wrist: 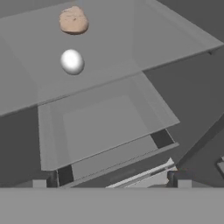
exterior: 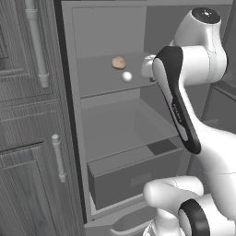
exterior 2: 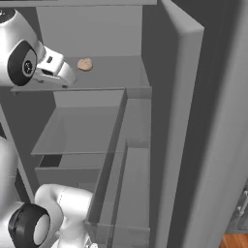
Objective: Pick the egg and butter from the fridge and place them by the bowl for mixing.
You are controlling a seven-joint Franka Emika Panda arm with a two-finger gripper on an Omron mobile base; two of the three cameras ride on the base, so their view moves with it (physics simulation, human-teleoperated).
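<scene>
Left base cam: the fridge (exterior: 73,138) stands open, all plain grey inside. On the upper shelf (exterior: 99,85) sits the egg (exterior: 126,77), a tiny white ball, near the front edge. Just behind it and a bit to the left is a round tan-brown lump (exterior: 119,63), close but not touching. Lower down there's a second flat shelf and under that a grey drawer (exterior: 133,177). The white arm (exterior: 184,115) rises on the right and its hand end reaches in at upper-shelf height, right of the egg. Dark wood-grain cabinets (exterior: 27,138) with bar handles are on the left.

Right base cam: the arm's wrist (exterior 2: 51,68) is at the left, poking in over the front of the upper shelf. The tan lump (exterior 2: 85,64) sits on that shelf just to its right. The fridge door (exterior 2: 193,135) hangs open along the right side. Can't spot the egg here.

Hand cam: looking down into the fridge, the egg (wrist: 71,61) lies on the upper shelf with the lump (wrist: 73,20) just beyond it. The drawer (wrist: 109,144) is below. The gripper (wrist: 111,181) has its two finger tips (wrist: 175,178) spread as wide as they go, holding nothing, well short of the egg.
</scene>
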